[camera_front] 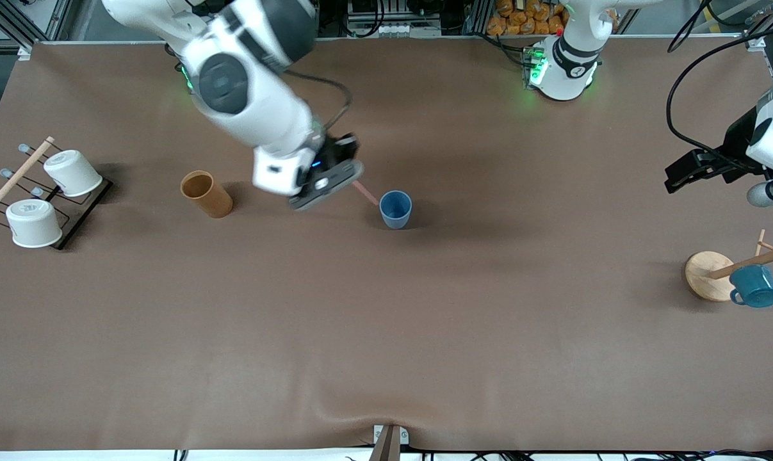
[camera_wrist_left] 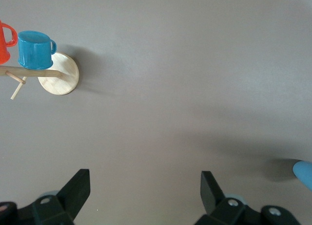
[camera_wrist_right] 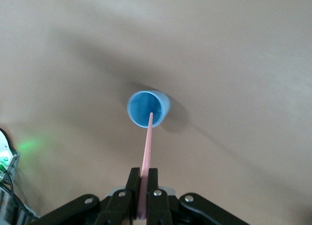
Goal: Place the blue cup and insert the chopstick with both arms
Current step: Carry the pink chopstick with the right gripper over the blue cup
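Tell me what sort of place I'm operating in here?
Probably a robotics lab bench, not a kitchen. A wide table under brown covering carries two bolted-down arm bases, with aluminium framing and cables along the edge. The right gripper holds a thin pale-pink chopstick over a light-blue cup; the left arm waits.

The front camera is looking down from high across the desk (camera_front: 386, 358), facing both robot bases; the left wrist camera is looking down from well above the desk past its own fingers (camera_wrist_left: 78, 188); the right wrist camera is sitting nearer, aiming at the blue cup (camera_wrist_right: 148, 108); all 3 views are sharing that cup.
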Motion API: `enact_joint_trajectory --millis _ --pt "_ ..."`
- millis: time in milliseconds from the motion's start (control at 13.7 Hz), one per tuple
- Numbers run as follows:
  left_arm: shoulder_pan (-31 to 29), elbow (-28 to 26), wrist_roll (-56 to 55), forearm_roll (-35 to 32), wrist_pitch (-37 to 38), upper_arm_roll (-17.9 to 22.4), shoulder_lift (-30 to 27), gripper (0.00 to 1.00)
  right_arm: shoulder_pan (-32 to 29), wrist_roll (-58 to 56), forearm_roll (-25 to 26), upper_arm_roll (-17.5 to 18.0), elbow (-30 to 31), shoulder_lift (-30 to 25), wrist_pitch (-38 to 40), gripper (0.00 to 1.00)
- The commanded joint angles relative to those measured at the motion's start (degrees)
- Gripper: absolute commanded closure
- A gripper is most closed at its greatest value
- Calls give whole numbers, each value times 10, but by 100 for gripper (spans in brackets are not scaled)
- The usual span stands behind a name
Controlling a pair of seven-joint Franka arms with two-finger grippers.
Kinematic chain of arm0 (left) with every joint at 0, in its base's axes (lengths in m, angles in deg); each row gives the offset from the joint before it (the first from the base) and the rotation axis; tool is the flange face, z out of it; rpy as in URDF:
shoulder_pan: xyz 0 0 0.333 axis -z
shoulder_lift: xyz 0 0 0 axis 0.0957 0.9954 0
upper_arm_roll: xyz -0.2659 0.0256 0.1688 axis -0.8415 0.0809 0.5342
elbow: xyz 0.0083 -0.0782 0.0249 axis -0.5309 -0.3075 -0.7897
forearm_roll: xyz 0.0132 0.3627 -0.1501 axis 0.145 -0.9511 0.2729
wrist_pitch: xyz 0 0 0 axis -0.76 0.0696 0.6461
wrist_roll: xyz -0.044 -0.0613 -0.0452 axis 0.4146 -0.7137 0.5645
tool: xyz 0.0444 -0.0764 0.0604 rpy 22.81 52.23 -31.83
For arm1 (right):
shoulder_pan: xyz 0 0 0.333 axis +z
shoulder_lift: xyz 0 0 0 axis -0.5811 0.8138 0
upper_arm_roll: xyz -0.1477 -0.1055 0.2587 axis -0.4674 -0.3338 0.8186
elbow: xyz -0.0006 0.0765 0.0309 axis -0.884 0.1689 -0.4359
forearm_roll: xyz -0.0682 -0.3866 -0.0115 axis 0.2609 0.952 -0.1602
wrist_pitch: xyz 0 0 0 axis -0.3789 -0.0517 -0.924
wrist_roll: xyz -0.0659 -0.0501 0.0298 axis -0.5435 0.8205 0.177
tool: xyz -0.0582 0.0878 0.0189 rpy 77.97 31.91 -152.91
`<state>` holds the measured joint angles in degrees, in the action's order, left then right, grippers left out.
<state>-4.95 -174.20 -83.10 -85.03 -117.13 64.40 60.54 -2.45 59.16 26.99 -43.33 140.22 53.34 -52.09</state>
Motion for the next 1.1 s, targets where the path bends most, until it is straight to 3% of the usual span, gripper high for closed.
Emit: enact_joint_trajectory --millis 0,219,438,1022 --pt "2 -14 10 13 -9 3 -14 0 27 5 28 -7 -19 18 -13 100" --pt "2 -14 10 13 -9 4 -14 0 40 35 36 -7 -24 22 -9 100" --pt "2 -14 10 13 -9 3 -14 0 57 44 88 -7 -23 24 -5 100" --pt "0 -13 10 13 -10 3 -14 0 92 60 132 -8 -18 47 -8 100"
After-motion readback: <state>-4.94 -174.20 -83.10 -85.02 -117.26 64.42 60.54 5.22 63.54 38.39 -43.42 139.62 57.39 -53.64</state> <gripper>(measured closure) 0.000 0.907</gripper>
